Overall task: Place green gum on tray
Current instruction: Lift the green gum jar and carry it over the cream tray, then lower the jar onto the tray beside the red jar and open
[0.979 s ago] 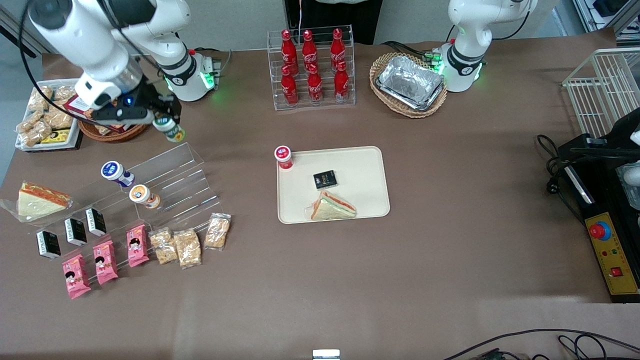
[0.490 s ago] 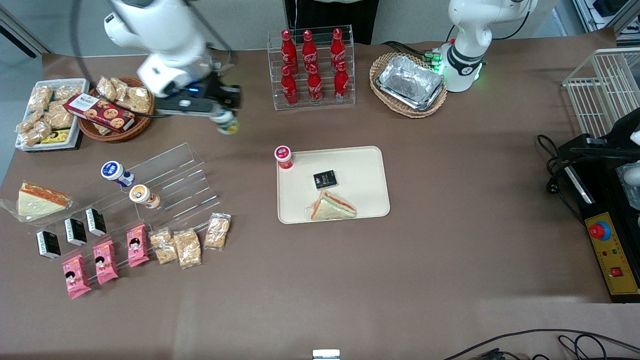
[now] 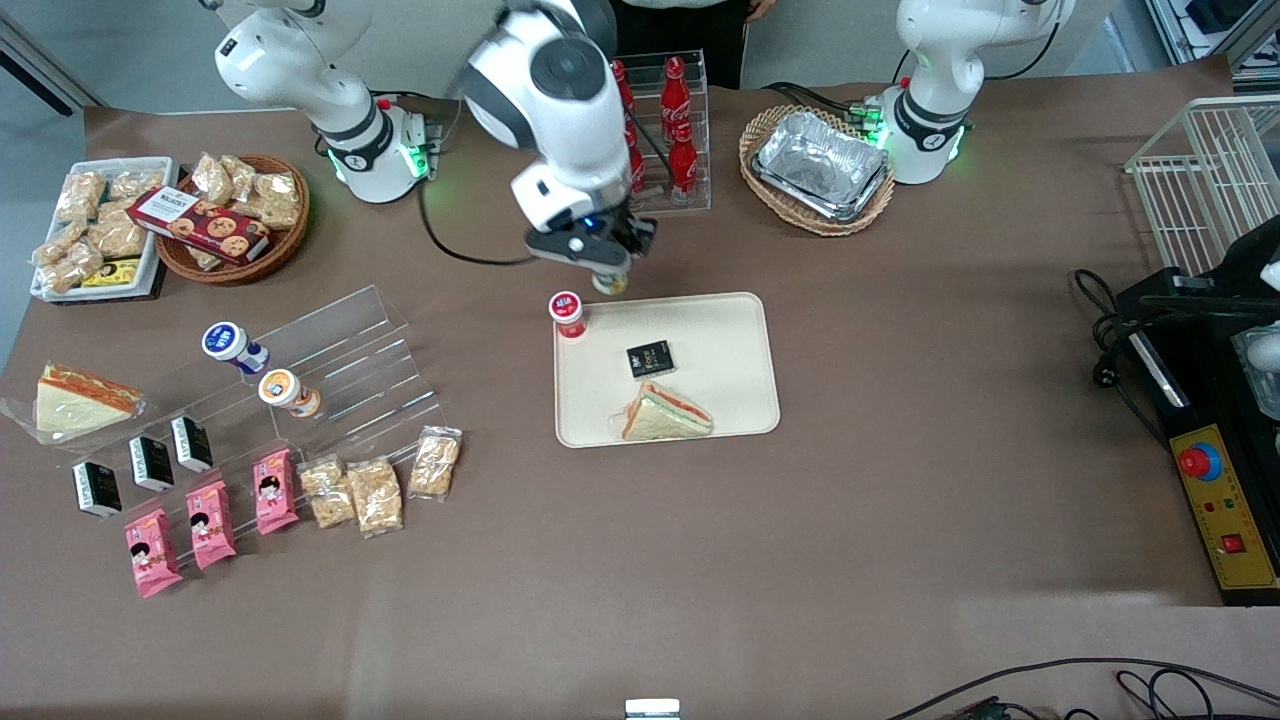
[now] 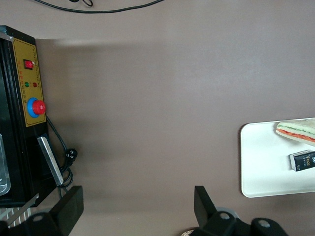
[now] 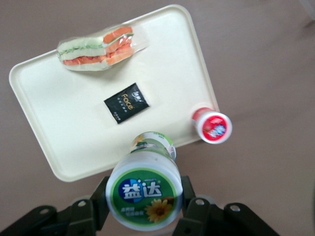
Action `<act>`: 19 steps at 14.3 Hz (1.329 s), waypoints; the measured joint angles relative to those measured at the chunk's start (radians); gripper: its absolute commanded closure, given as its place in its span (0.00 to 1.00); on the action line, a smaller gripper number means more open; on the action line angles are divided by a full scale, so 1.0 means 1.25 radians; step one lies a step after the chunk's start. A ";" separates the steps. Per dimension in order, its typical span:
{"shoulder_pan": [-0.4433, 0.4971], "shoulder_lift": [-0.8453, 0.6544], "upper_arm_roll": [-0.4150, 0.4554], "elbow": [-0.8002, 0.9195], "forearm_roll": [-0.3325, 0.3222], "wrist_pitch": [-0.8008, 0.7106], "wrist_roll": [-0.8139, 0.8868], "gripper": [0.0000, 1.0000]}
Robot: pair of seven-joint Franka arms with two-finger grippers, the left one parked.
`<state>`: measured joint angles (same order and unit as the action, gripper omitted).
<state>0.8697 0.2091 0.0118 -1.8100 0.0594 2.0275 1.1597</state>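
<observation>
Gripper clamped on green gum, lid facing wrist camera, bottle axis vertical. Carried above tray rim edge farthest from front camera. Open tray floor lies at 6 o'clock in front view; red-lidded bottle at 8.

We see the gum, a small round bottle with a green-and-white lid and green-yellow label, held lid-up between the fingers of the gripper, in the air high above the tray edge farthest from the front camera. The tray is beige, flat, rectangular, with rounded corners and a low rim.
</observation>
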 measured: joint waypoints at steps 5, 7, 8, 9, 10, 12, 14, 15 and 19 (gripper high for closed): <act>0.006 0.060 -0.005 -0.155 0.000 0.237 0.005 0.95; 0.005 0.081 -0.007 -0.177 0.000 0.255 0.005 0.95; 0.004 0.089 -0.008 -0.182 0.000 0.258 0.005 0.95; 0.003 0.096 -0.009 -0.184 0.000 0.264 0.005 0.95; 0.000 0.103 -0.010 -0.185 0.000 0.275 0.005 0.95; -0.002 0.125 -0.012 -0.187 0.000 0.306 0.005 0.95; -0.004 0.148 -0.015 -0.187 0.000 0.334 0.006 0.94; -0.006 0.155 -0.015 -0.187 0.000 0.341 0.006 0.93; -0.014 0.158 -0.015 -0.184 0.000 0.347 0.006 0.29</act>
<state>0.8527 0.4068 -0.0069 -2.0399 0.0594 2.4613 1.1666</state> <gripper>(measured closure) 0.401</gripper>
